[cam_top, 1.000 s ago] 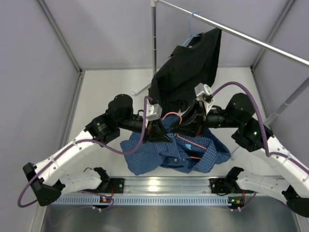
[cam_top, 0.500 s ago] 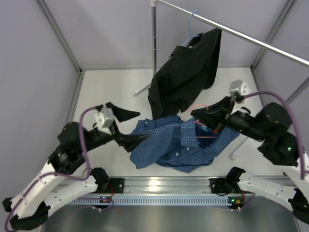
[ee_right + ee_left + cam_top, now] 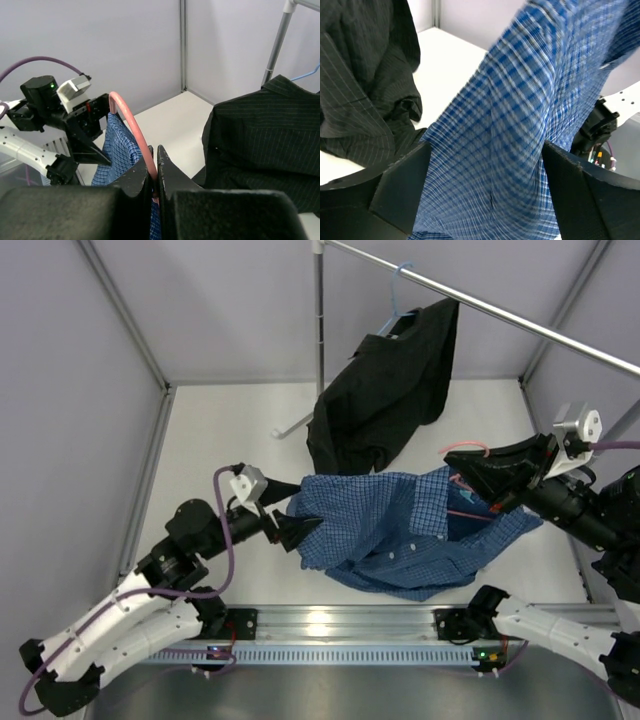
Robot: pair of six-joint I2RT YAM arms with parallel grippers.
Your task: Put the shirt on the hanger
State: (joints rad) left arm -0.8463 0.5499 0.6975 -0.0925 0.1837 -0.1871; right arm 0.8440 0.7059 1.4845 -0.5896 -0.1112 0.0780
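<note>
The blue checked shirt [image 3: 400, 530] hangs stretched out between both arms above the table, draped partly over the pink hanger [image 3: 465, 449]. My right gripper [image 3: 468, 476] is shut on the hanger's wire just below the hook and holds it raised at the right. In the right wrist view the hanger [image 3: 131, 125] is pinched in my right gripper [image 3: 155, 150], with the shirt [image 3: 117, 145] hanging behind it. My left gripper [image 3: 305, 508] is at the shirt's left edge, jaws wide apart. In the left wrist view the shirt [image 3: 520, 125] fills the gap between the fingers [image 3: 400, 190].
A black long-sleeved shirt [image 3: 385, 390] hangs on a light blue hanger [image 3: 398, 300] from the metal rail [image 3: 500, 312] at the back. The rail's upright pole [image 3: 319, 330] stands behind it. Grey walls close in the table on both sides.
My left gripper has let go, swung back to the left and returned open to the shirt's left edge. My right arm has carried the hanger right and upward, pulling the shirt along.
</note>
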